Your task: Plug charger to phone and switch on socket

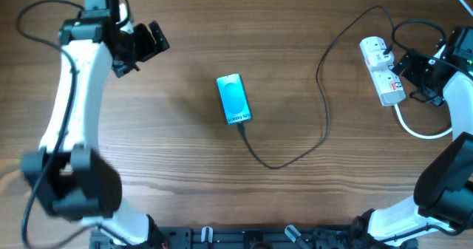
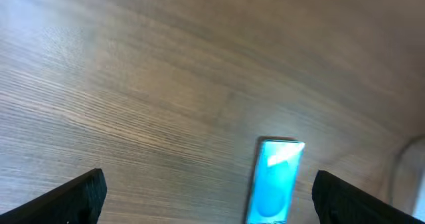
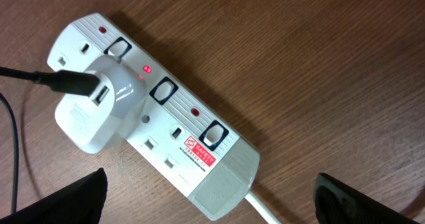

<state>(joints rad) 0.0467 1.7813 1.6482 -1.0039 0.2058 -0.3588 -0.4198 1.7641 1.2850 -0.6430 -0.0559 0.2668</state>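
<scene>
Wooden table [image 1: 177,182], charger [image 1: 325,110] cable touching phone [image 1: 234,98], socket [image 1: 381,73] lit

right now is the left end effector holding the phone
No, the left end effector hangs open at the overhead view's upper left, far from the phone lying mid-table.

The phone [image 1: 233,98] is teal-blue, the charger [image 1: 327,123] cable black, the socket [image 1: 382,72] white.

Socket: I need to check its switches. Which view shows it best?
Right wrist: the socket is close up, switches and lit red lamp clear. Overhead shows it small, far right; left wrist shows none of it clearly.
</scene>
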